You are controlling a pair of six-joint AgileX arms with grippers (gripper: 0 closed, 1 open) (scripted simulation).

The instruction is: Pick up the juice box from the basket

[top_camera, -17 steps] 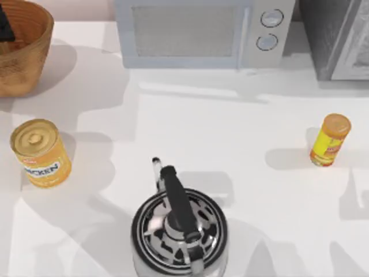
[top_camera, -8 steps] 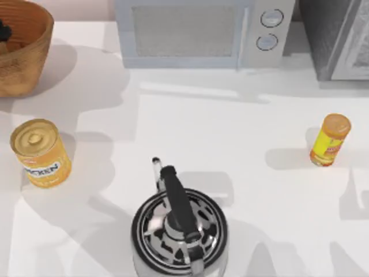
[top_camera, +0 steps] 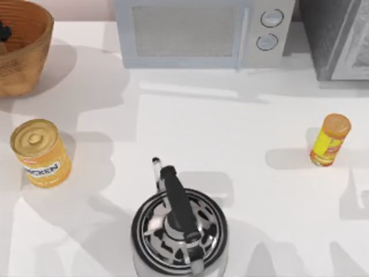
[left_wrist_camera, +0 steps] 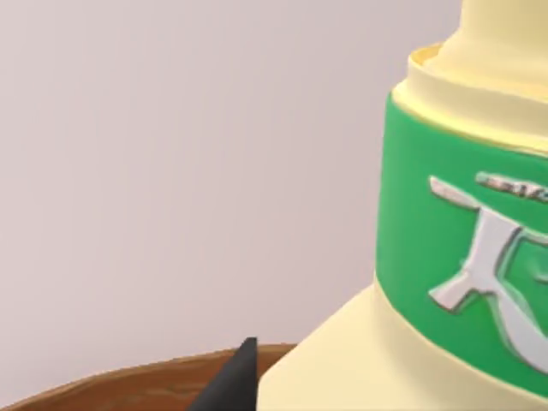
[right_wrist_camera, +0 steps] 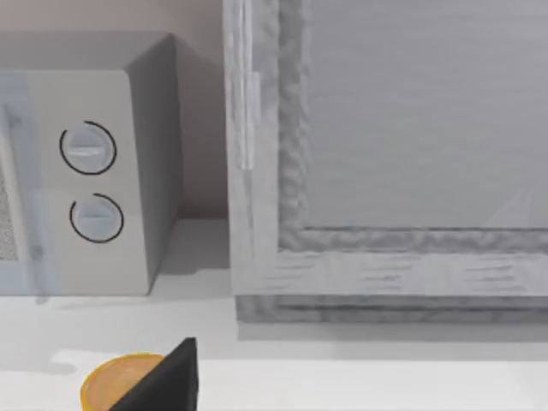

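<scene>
Juice box (left_wrist_camera: 462, 257), a pale yellow carton with a green band and white lettering, sits right up against the left gripper (left_wrist_camera: 235, 387), close before that arm's wrist camera, with a dark tip of the gripper just beside its lower edge. Whether the gripper is clamped on the carton or merely next to it cannot be told. Just under the tip and the carton runs the brown rim of the basket (left_wrist_camera: 128, 381); in the top view the basket stands at the far left corner of the table (top_camera: 230, 150), and a small dark piece of the left gripper shows inside it near its wall. Nearer than the gripper, along the same left side, stands a gold-topped yellow tin can (top_camera: 40, 153). Farther out are a steel kettle (top_camera: 179, 228) at the near middle and a microwave (top_camera: 202, 32) at the back. The right gripper (right_wrist_camera: 167, 381) hangs out of the top view, back on the near side of the orange-capped yellow bottle (top_camera: 330, 139) well off to the right; its state cannot be told.
</scene>
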